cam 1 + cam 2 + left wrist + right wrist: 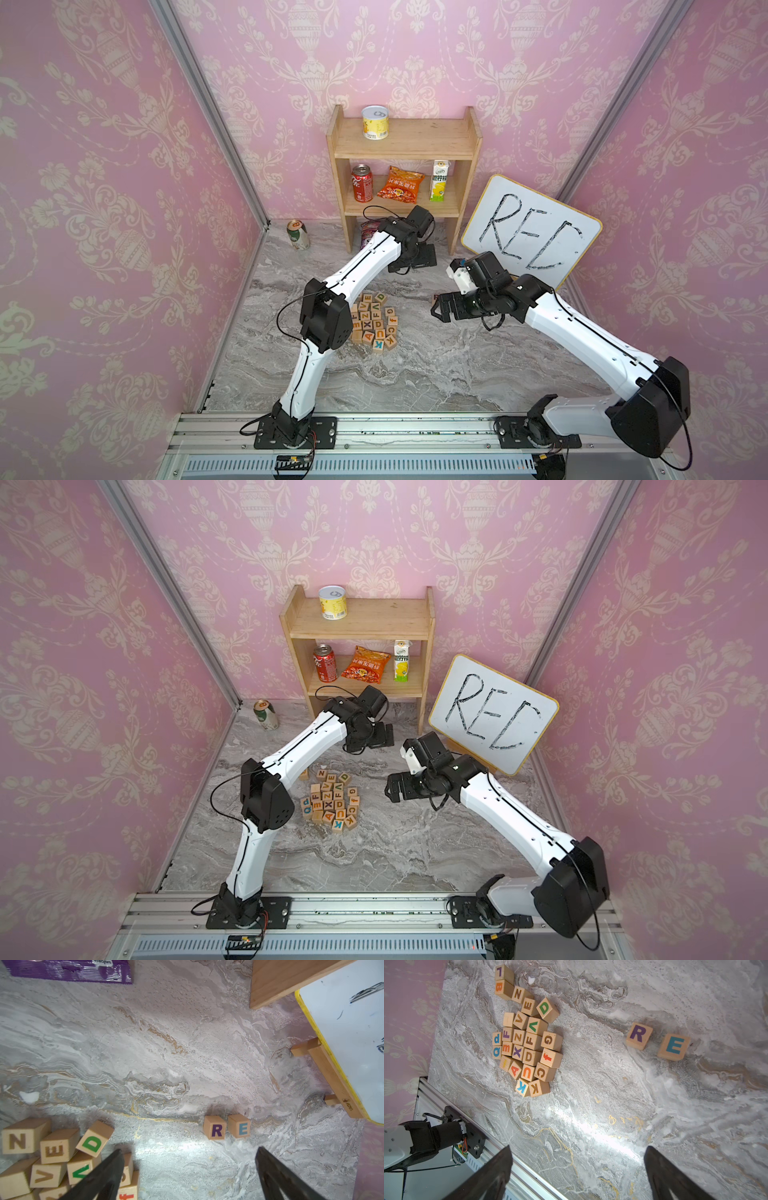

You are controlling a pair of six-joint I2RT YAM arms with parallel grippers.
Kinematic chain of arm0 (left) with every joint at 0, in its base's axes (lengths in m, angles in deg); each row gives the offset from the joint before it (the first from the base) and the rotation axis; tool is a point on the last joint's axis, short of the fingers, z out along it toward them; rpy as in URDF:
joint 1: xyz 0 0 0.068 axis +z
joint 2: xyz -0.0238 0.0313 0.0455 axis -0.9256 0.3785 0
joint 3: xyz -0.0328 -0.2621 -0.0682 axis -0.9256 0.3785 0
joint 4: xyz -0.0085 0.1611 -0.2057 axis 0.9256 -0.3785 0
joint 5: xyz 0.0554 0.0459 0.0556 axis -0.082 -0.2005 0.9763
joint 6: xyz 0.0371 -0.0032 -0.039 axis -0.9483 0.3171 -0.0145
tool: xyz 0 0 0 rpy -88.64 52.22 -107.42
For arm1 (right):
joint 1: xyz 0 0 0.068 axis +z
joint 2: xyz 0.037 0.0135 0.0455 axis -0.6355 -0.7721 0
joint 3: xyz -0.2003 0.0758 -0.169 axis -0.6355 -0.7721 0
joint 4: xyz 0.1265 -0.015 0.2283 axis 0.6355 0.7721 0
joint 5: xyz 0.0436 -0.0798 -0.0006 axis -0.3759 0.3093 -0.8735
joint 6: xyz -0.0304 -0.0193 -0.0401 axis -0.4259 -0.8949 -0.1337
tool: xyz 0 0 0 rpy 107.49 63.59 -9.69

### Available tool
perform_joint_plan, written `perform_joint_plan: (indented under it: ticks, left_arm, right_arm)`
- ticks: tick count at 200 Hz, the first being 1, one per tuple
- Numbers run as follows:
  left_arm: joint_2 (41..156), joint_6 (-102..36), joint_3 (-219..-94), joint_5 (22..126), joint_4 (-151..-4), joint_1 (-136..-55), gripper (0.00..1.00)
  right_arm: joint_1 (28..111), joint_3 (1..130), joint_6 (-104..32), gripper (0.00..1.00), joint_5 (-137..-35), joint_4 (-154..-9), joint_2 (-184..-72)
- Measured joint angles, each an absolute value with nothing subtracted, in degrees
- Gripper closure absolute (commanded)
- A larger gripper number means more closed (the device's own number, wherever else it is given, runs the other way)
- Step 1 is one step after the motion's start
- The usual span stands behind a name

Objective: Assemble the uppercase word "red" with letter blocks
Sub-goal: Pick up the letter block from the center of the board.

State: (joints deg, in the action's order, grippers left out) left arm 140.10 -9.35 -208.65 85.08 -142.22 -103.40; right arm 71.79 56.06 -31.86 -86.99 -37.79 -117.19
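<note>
Two letter blocks stand side by side on the marble top, apart from the pile: a purple R [215, 1128] [638, 1035] and a blue E [239, 1126] [673, 1047]. The right arm covers them in both top views. A green D block [94, 1138] [548, 1009] lies tilted at the far edge of the pile of letter blocks [374, 322] [332, 802]. My left gripper [189, 1150] hovers open and empty between the pile and the R, near the shelf foot [419, 257]. To the right of the pile, my right gripper [578, 1147] [440, 309] is open and empty too.
A wooden shelf [403, 166] with cans and snacks stands at the back, its leg [280, 980] close to my left gripper. A whiteboard [532, 232] [353, 1043] leans at the back right. A purple packet [68, 970] and a green can [297, 235] lie near the shelf.
</note>
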Motion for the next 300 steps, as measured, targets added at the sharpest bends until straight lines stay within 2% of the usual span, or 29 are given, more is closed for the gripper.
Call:
perform_joint_plan:
  ticks: [89,212,238,263,280,300]
  left_arm:
    - [120.54,-9.3,-182.49,85.12,-135.53,-98.74,0.01]
    - [100.41,-9.37,-162.73,85.5,-133.22,-91.71,0.01]
    - [97.66,-9.61,-160.45,85.5,-133.26,-90.74,0.01]
    - [94.71,-10.0,-158.16,85.52,-133.33,-89.5,0.01]
    - [92.87,-10.33,-156.94,85.52,-133.63,-88.62,0.01]
    - [90.86,-10.37,-155.58,85.5,-134.05,-87.75,0.01]
  right_arm:
    - [75.42,64.12,-35.12,0.0,-89.31,-40.59,-128.91]
    - [77.96,75.45,-35.6,0.0,-89.27,-43.13,-145.91]
    - [78.63,80.15,-36.28,0.07,-88.37,-42.36,-150.09]
    - [79.42,84.84,-37.72,0.24,-87.32,-41.16,-154.06]
    - [79.73,87.77,-37.92,0.33,-86.66,-40.11,-156.75]
    - [79.79,91.16,-38.57,0.35,-86.25,-38.65,-159.86]
